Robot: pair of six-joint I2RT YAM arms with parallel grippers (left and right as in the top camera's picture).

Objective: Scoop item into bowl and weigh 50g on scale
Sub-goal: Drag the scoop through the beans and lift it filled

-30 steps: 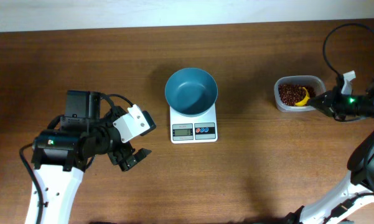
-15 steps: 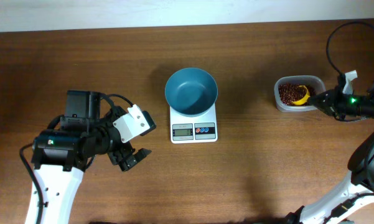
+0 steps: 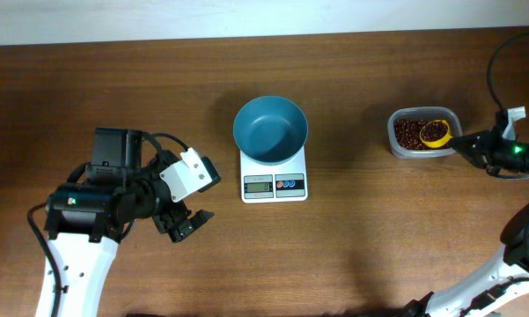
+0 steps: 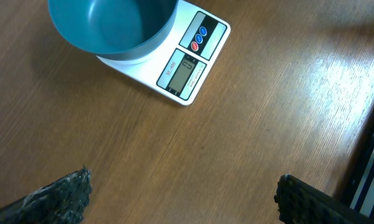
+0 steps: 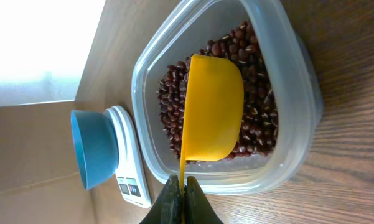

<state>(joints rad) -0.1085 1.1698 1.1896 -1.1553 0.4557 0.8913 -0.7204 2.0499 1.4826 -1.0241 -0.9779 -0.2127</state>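
Observation:
The teal-blue bowl [image 3: 270,129] stands empty on the white scale [image 3: 275,183] at the table's middle; both also show in the left wrist view, bowl [image 4: 112,28] and scale [image 4: 190,62]. Dark red-brown beans [image 3: 411,132] fill a clear plastic tub [image 3: 422,151] at the right. My right gripper [image 3: 465,142] is shut on the thin handle of a yellow scoop [image 5: 213,117], whose cup hangs over the beans [image 5: 258,118] in the tub [image 5: 299,124]. My left gripper [image 3: 187,222] rests open over bare wood left of the scale, its fingers [image 4: 62,196] wide apart.
The right arm's cable [image 3: 502,62] loops above the tub side. A pale wall edge [image 3: 246,18] runs along the table's far side. The left arm's body [image 3: 97,207] occupies the near left.
My right gripper has drawn back to the right, and the yellow scoop has shifted right and turned so its cup faces up over the tub. The left arm has not moved.

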